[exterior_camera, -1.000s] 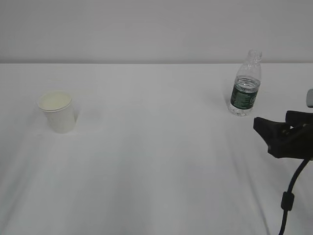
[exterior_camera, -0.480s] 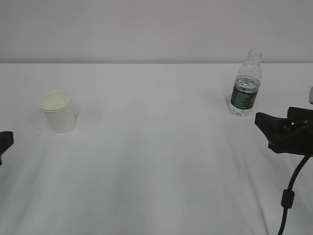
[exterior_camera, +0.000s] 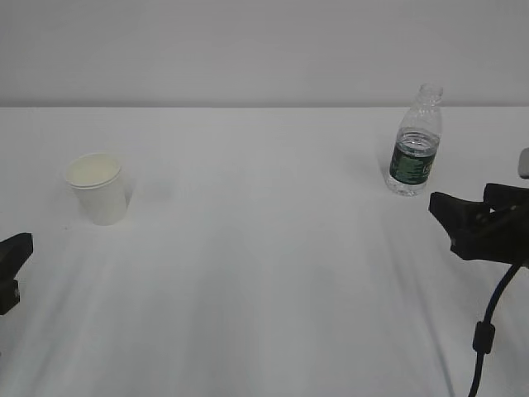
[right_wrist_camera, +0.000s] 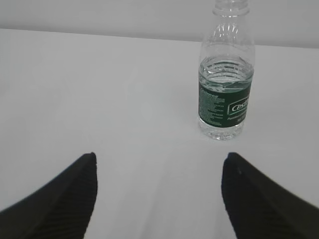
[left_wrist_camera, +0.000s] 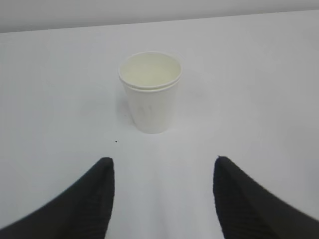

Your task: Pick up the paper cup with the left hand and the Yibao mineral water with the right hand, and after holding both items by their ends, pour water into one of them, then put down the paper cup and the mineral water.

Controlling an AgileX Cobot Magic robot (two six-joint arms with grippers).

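Left gripper [exterior_camera: 10,263] now in at the exterior view's left edge, absent there a second ago and only a sliver half a second back: approach to the cup [exterior_camera: 97,188] under way. From the wrist, jaws spread wide and empty, cup [left_wrist_camera: 150,91] upright at 12 o'clock ahead of the fingers [left_wrist_camera: 84,199], well apart, centred in the gap. Right gripper [exterior_camera: 479,223] barely shifted over the same second, parked at the right edge, jaws likewise wide with nothing between them; bottle [exterior_camera: 416,142] standing uncapped at about 11 o'clock from it in the exterior view, and in the wrist view bottle [right_wrist_camera: 226,74] at 1 o'clock, off-centre to the right of the gap. Cup and bottle unmoved on the table [exterior_camera: 264,273], far apart, cup at the left, bottle at the far right. Probably the reach phase for both arms, nothing grasped yet; left aligned and needing only to advance, right likely needing a small sideways correction first. No water visible in the cup.
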